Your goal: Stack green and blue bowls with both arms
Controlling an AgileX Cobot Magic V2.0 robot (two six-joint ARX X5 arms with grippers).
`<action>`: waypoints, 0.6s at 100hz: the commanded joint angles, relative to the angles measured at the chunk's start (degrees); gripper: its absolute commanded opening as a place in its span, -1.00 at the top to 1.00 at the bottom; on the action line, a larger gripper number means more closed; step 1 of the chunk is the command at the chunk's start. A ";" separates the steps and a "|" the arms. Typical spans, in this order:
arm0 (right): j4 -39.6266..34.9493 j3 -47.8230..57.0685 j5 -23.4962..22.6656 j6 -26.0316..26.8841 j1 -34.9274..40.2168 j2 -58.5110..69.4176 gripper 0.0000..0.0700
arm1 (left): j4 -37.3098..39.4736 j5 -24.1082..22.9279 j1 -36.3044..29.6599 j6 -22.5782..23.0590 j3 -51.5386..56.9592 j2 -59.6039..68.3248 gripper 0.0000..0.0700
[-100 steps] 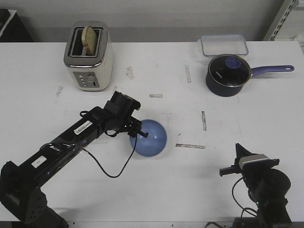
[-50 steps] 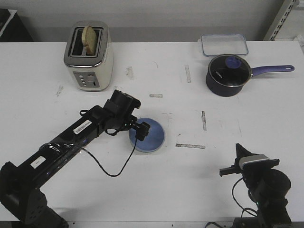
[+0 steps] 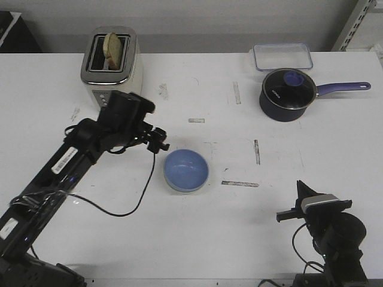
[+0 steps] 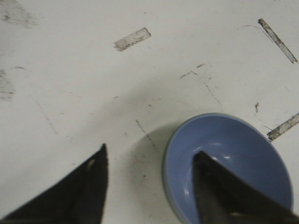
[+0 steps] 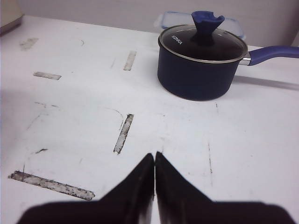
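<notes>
The blue bowl point(image 3: 186, 170) sits upright near the middle of the table. No green shows around its rim point(image 4: 167, 161), and I cannot see the green bowl. My left gripper point(image 3: 158, 143) is open and empty, raised up and to the left of the bowl. In the left wrist view point(image 4: 151, 150) one finger hangs over the blue bowl point(image 4: 233, 154) and the other over bare table. My right gripper point(image 3: 299, 190) is shut and empty at the front right, also seen in the right wrist view point(image 5: 154, 155).
A cream toaster point(image 3: 112, 69) with a bread slice stands at the back left. A dark blue saucepan point(image 3: 288, 94) with a glass lid and long handle is at the back right, with a clear lidded container point(image 3: 282, 57) behind it. Worn tape marks dot the table.
The left gripper held the blue bowl tilted, set it down flat, let go, and drew back up and to the left. The right arm has not moved.
</notes>
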 commanded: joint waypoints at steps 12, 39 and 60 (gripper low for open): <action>0.55 0.09 -0.07 -0.04 0.13 0.31 1.00 | -0.63 -3.56 5.64 2.01 0.00 -7.26 0.99; 0.57 0.09 -0.04 -0.04 0.11 0.31 1.00 | 4.07 -7.63 16.61 1.05 -10.60 -21.73 0.99; 0.59 0.09 -0.07 -0.02 0.11 0.31 1.00 | 14.03 -8.61 23.04 -0.02 -29.14 -38.01 0.99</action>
